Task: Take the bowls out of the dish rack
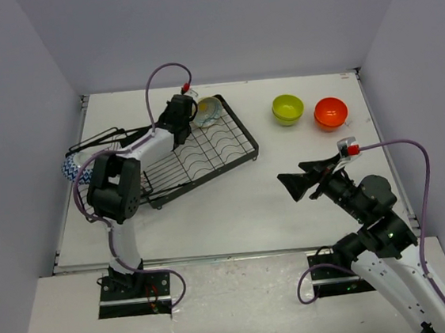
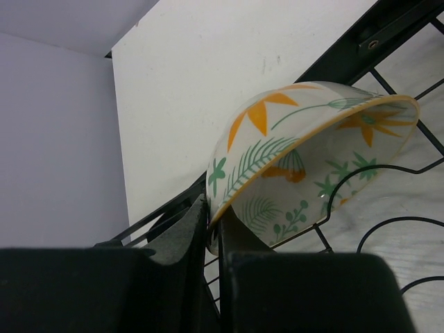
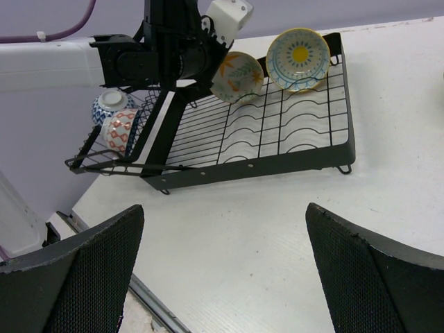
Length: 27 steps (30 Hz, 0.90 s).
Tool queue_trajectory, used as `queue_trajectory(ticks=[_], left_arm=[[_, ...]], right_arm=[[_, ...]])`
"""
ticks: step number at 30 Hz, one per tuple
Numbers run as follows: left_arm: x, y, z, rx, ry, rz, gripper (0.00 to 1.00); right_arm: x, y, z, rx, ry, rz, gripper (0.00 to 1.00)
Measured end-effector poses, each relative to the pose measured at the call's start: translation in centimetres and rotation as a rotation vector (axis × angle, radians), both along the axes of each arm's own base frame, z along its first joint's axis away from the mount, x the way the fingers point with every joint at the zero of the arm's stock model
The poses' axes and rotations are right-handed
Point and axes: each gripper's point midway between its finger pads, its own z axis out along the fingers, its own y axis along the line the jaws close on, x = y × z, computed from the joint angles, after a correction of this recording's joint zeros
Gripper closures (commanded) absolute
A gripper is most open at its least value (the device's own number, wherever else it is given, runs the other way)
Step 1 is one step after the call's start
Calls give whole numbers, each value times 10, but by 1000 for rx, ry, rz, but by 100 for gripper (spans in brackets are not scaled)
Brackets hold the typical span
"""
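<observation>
The black wire dish rack (image 1: 205, 156) lies left of centre; it also shows in the right wrist view (image 3: 277, 139). My left gripper (image 2: 214, 216) is shut on the rim of a cream bowl with orange flowers and green leaves (image 2: 312, 159), which stands tilted on edge at the rack's far side (image 3: 237, 76). Beside it stands a cream bowl with teal rim and yellow centre (image 3: 298, 59). A blue-and-white bowl (image 3: 111, 105) and a red-and-white bowl (image 3: 121, 130) sit in the rack's end basket. My right gripper (image 3: 223, 208) is open and empty over bare table, right of the rack.
A lime green bowl (image 1: 288, 109) and an orange-red bowl (image 1: 331, 113) sit on the table at the far right. Grey walls close in the table on three sides. The left arm (image 1: 117, 185) stretches over the rack's left end.
</observation>
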Motion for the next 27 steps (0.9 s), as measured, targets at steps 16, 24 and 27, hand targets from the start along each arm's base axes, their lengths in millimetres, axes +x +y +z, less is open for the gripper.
queue_trajectory(ticks=[16, 24, 27], left_arm=[[-4, -7, 11, -46, -36, 5, 100], [-4, -9, 13, -8, -46, -9, 100], [-5, -12, 17, 39, -49, -28, 100]], right_arm=[[0, 0, 0, -2, -5, 0, 1], [-2, -2, 3, 2, -19, 0, 1], [-2, -2, 2, 1, -18, 0, 1]])
